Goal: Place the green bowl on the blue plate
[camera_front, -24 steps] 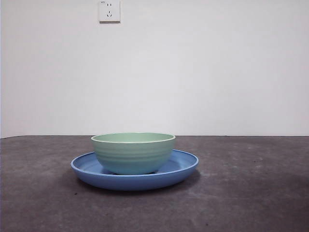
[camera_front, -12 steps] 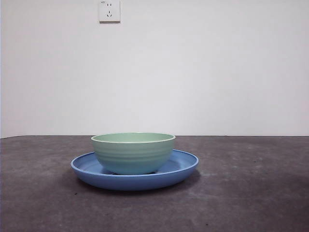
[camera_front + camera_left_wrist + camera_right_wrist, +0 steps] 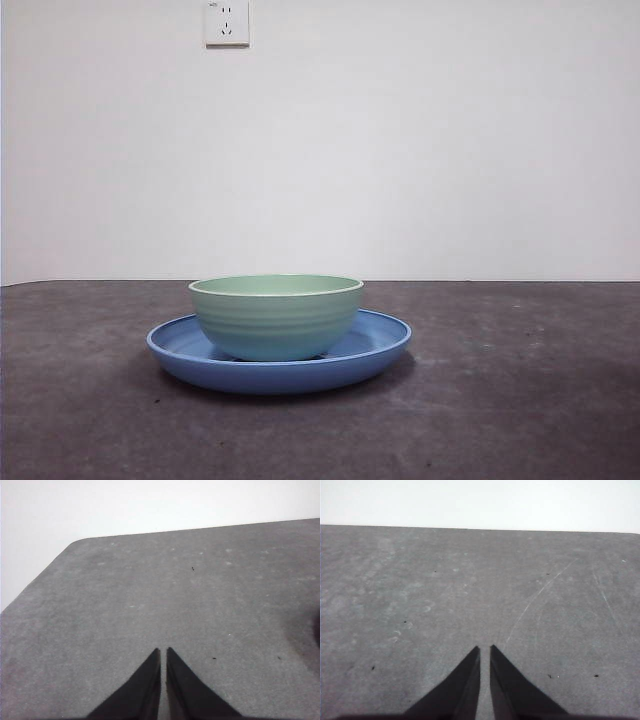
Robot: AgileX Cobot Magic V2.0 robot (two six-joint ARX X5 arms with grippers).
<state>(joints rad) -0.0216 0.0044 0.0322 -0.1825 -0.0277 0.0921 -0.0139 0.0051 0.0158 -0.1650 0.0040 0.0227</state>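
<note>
Bowl (image 3: 276,317) sits upright inside the blue plate (image 3: 380,345) on the grey table (image 3: 520,400). I see both grippers — left (image 3: 163,650), right (image 3: 485,647) — pressed together over bare tabletop, holding nothing.

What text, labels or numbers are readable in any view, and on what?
Wall socket: a tiny dark mark at its top left corner, too small to read.
Green bowl: no text.
Blue plate: no text.
Table: no text in any view.
Left pincer and right pincer: plain black, no markings.
</note>
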